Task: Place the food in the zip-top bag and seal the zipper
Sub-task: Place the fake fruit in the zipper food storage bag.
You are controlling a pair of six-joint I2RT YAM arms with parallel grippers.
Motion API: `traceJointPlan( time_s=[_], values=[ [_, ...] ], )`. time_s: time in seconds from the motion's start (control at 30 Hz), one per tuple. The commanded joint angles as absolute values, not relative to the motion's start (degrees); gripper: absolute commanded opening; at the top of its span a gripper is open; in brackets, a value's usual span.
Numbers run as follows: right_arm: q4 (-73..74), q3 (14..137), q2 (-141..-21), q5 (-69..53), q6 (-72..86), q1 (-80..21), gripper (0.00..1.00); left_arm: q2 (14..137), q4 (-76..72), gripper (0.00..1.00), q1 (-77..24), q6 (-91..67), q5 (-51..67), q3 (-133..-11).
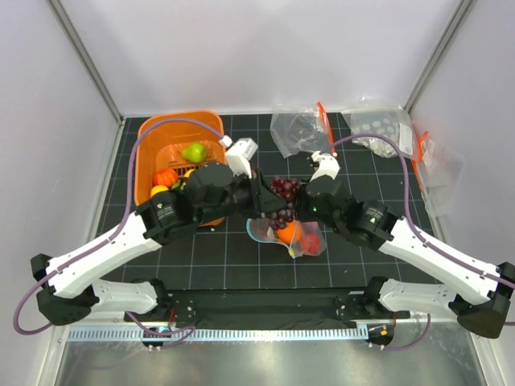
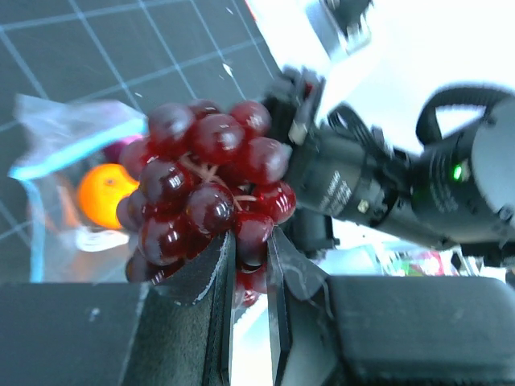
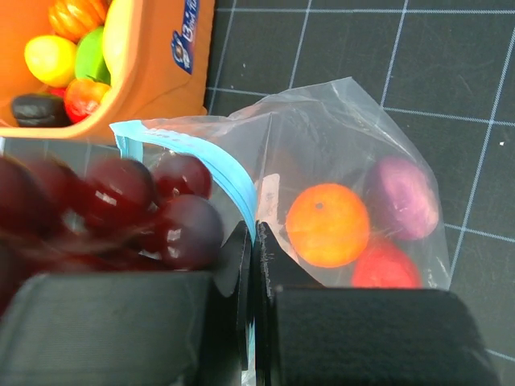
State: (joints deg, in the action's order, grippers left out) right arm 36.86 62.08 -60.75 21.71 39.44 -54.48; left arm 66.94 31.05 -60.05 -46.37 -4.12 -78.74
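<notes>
While your left gripper [image 2: 251, 241] had its fingers nearly closed, pinching the near end of the grapes [image 2: 209, 189], the task stood, by my judgement, somewhere past its start and well short of its end. Three pieces already lay inside the bag [image 3: 338, 137]: an orange [image 3: 327, 224], a purple piece [image 3: 401, 197] and a red one [image 3: 385, 269]. The grapes hung at the bag's mouth, and I could not tell whether any of them had crossed the rim. More food sat in the basket [image 1: 161, 133] on your left, among it a green pear [image 1: 194, 151], so loading was unfinished and the sealing had not begun. Your right gripper [image 3: 252, 241] was fully closed on the bag's edge at the zipper [image 3: 233, 181], lifting that lip so the mouth gaped. The bag lay on the mat between the two arms, to the right of the basket and a little nearer the front. Its long axis ran roughly across the table, with the mouth toward the basket and your left arm and the closed bottom toward the right arm. The bunch stretched out from the left fingers along their line, its far end aimed at the open mouth. The blue strip curved up from the mat to the right fingers, not flat, so you would have needed it straightened before pressing it shut.
</notes>
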Motion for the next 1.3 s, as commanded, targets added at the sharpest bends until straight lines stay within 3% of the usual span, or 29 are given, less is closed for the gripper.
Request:
traceJointPlan(
  time_s=[0.0,0.6,0.67,0.83,0.93,1.27],
  values=[
    [34.2,62.4,-57.5,23.1,41.3,-53.7,0.01,67.7,24.5,0.04,-63.2,-48.3,-6.9,-77.9],
    [35.0,60.9,-53.9,24.4,42.1,-53.3,0.01,70.9,20.7,0.07,-64.4,-49.5,-7.9,-67.4],
    [34.6,60.7,-54.1,24.3,42.1,-53.2,0.01,72.9,21.5,0.14,-64.4,-48.6,-5.5,-69.7],
    [34.7,60.7,-54.0,24.6,42.2,-53.3,0.01,77.4,26.6,0.74,-65.1,-46.5,-3.4,-75.0],
    [35.7,60.7,-53.8,25.6,42.1,-53.3,0.01,74.6,28.4,0.95,-65.1,-46.1,-6.3,-75.0],
    [38.1,59.7,-53.8,28.7,40.8,-53.3,0.01,66.7,44.4,1.0,-65.1,-45.3,-11.8,-75.5]
  ],
)
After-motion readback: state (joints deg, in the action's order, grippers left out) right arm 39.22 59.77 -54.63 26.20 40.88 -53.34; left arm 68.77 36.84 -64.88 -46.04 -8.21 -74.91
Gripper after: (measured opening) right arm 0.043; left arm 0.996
